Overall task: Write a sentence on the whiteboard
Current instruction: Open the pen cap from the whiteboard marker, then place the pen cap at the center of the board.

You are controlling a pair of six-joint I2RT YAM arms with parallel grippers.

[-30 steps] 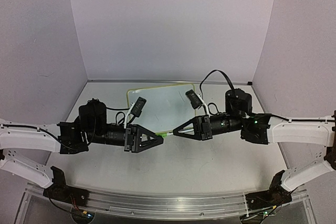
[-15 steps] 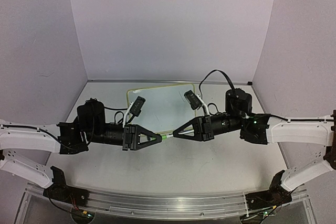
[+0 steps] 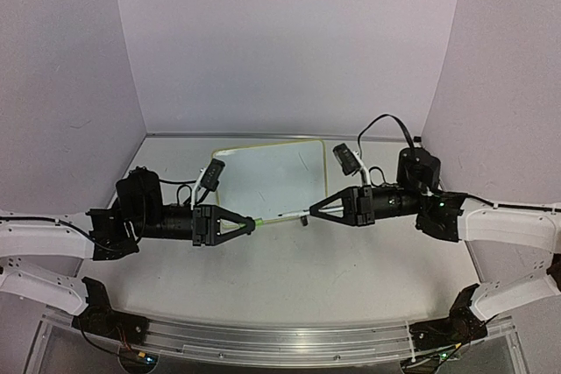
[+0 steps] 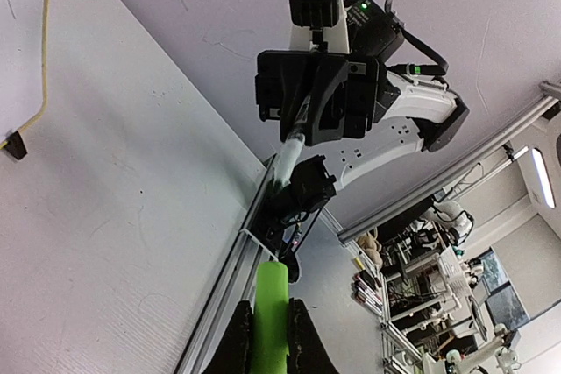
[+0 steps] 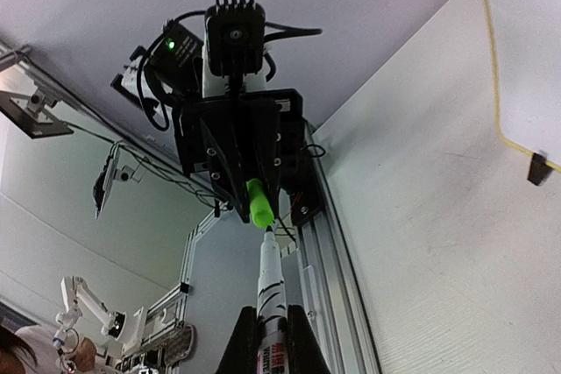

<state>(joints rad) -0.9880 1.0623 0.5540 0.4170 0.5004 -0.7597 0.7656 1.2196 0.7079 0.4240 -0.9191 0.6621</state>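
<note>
Top external shows the marker [image 3: 287, 215] stretched left to right between both arms: left pincer [image 3: 253, 224] clamped on its green cap [image 3: 260, 221], right pincer [image 3: 312, 211] clamped on its body; the whiteboard [image 3: 272, 172] lies just beyond, farther back

Glossy whiteboard [image 3: 272, 177] — matt table [image 3: 307, 279]

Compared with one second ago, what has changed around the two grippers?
The left gripper closed on the green cap and drew back to the left. The right gripper, shut on the marker, drew back to the right, so the cap looks pulled off. The whiteboard stayed in place.
</note>
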